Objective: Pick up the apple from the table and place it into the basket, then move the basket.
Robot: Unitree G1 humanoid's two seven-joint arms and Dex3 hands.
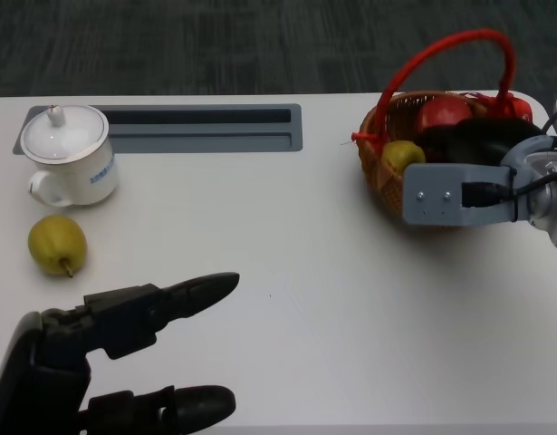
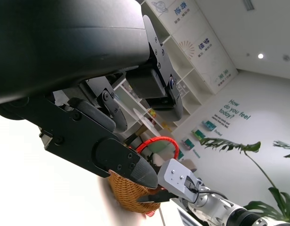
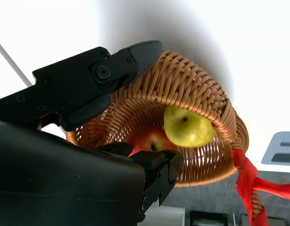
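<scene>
Apple (image 1: 444,112) sits red inside the wicker basket (image 1: 379,168) at the far right of the desk (image 1: 305,236) in the head view, beside a yellow-green fruit (image 1: 402,156) and under the red handle (image 1: 459,45). The right robot hand (image 1: 482,140) reaches over the basket's near rim, one finger down among the contents; whether it grips anything cannot be told from here. The left robot hand (image 1: 124,353) hovers high at the near left, fingers apart, holding nothing. A pear (image 1: 56,245) and a lidded white cup (image 1: 68,154) stand well apart from the basket.

From the left wrist, that hand's fingers (image 2: 128,167) hang spread and released, the basket (image 2: 128,190) far off.

The right wrist view shows one finger (image 3: 135,54) outside the woven wall (image 3: 192,89) and another (image 3: 159,162) inside, near the apple (image 3: 147,139) and the yellow-green fruit (image 3: 187,127). It looks like a straddle of the rim, though contact is unclear.

The risk, as I judge it, is a tilt: pulling by one wall could tip the basket and roll fruit out, or the weave could slip from a loose pinch.
</scene>
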